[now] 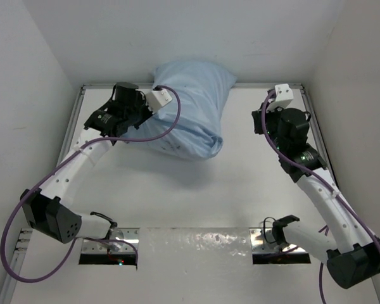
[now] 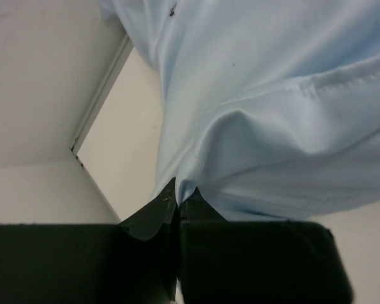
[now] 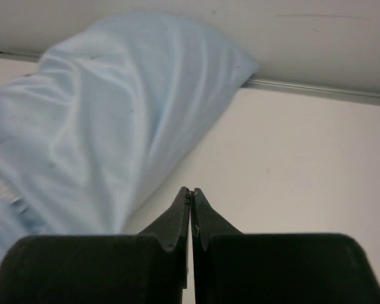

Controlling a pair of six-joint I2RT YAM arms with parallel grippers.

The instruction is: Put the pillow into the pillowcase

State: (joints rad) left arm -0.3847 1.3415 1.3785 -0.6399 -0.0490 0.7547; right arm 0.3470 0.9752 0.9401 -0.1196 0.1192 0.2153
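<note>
Our left tool (image 2: 177,195) is clenched on a fold at the left edge of the pillowcase (image 1: 191,107). It looks plump, its near part held up off the surface (image 1: 177,190), so we judge the pillow already inside; next comes settling the hem. Its long axis runs near to far, the far end against the wall (image 1: 177,31). Well right of the pillowcase, our right tool (image 3: 190,193) is pinched shut, empty.

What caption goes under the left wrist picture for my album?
Left pincer shut on a fold of the light blue pillowcase.
</note>
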